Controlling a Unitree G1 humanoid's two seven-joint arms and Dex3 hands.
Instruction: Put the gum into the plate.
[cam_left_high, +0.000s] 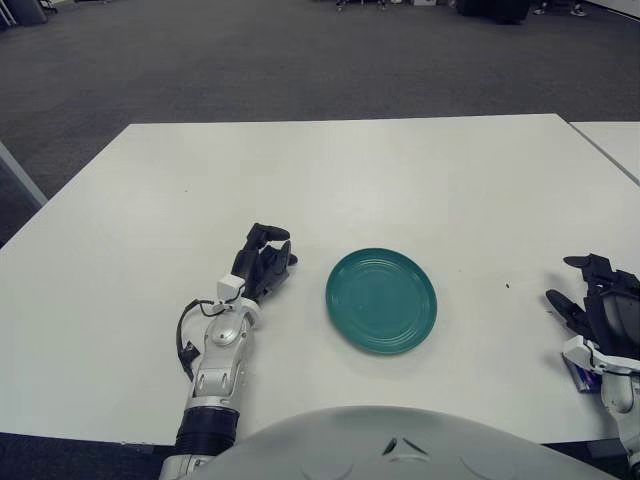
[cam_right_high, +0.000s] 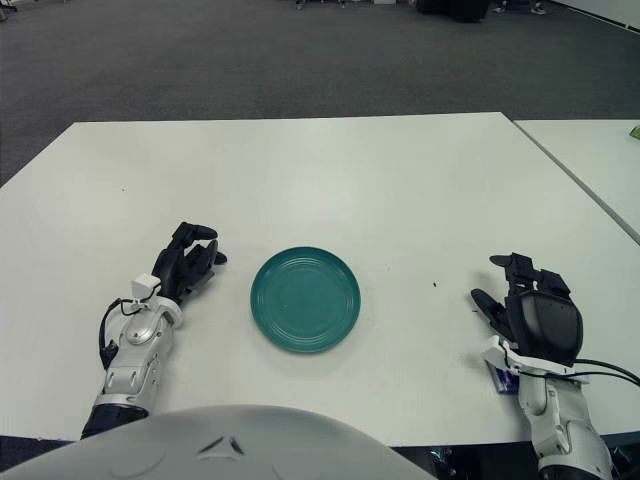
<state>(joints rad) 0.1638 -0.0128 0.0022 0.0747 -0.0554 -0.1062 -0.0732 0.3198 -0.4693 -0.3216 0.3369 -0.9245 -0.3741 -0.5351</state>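
Fingers (cam_right_high: 503, 268) of right hand (cam_right_high: 535, 318) spread, empty.

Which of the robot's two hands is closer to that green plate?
The left hand, just left of the green plate; the right hand shows far out toward the table's right edge.

White surface (cam_right_high: 350, 170): one teal plate (cam_right_high: 305, 298) near the front centre; a small purple-blue item (cam_right_high: 500, 377) at the front right edge, mostly hidden by the right hand (cam_right_high: 535, 318).
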